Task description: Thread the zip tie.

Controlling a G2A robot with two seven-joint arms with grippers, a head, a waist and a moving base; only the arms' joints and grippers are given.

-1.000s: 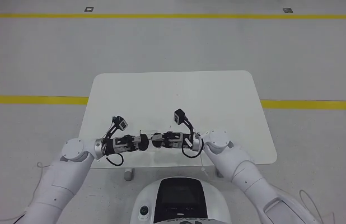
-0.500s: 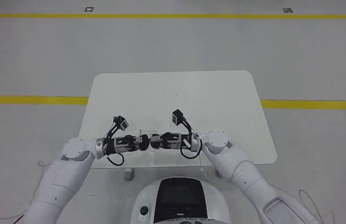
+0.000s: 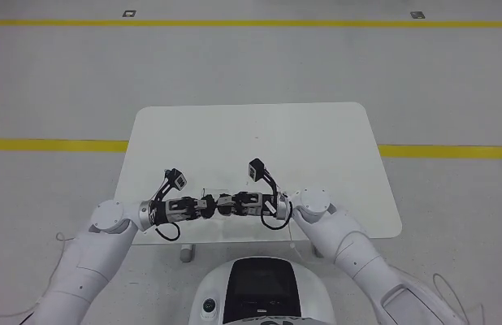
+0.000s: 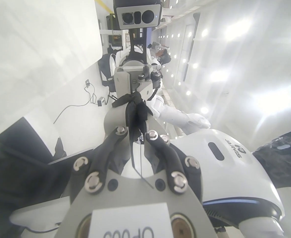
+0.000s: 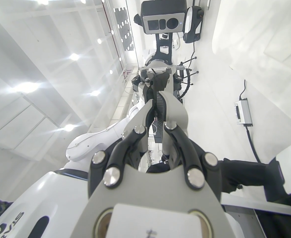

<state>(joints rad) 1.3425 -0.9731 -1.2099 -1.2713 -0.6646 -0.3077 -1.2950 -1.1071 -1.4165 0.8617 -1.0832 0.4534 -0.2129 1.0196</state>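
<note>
Black zip tie (image 4: 135,112), half-hidden, seemingly links left gripper (image 3: 210,205) to right gripper (image 5: 157,101).

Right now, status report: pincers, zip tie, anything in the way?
Left pincer shut on thin black plastic zip tie. Right pincer shut on it too, tip to tip. Held above white table's near edge; no obstruction seen.

White table (image 3: 332,138) standing on a pale grey floor (image 3: 235,65); yellow lines (image 3: 56,145) running across it; ceiling lights (image 5: 73,56) glaring overhead; possibly a power adapter (image 5: 243,113) lying on the floor.
</note>
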